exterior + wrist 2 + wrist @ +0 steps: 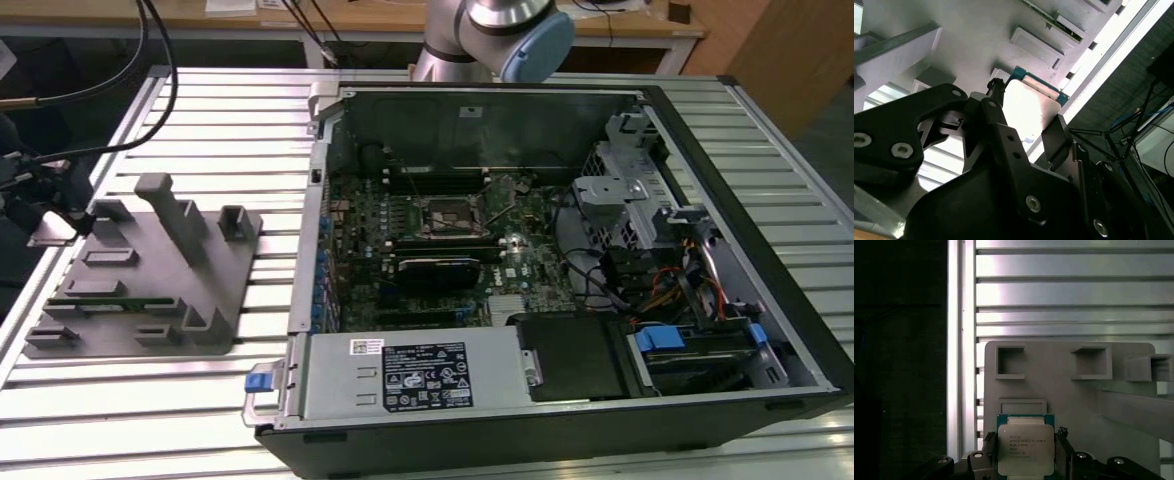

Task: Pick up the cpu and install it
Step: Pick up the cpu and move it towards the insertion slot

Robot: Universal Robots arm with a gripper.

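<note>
The open computer case (534, 440) sits on the slotted table (214, 110), with the grey fixture plate (140, 262) at its nine o'clock in the exterior view. At the plate's ten o'clock corner, the gripper (1025, 452) has its fingers (988, 446) pinching the cpu (1025, 442) by opposite edges.

Fixture uprights (1134, 410) near the cpu (1025, 450)

The slatted metal table (220, 130) carries a grey fixture plate (160, 300) and, beside it, an open computer case (481, 125).
</note>
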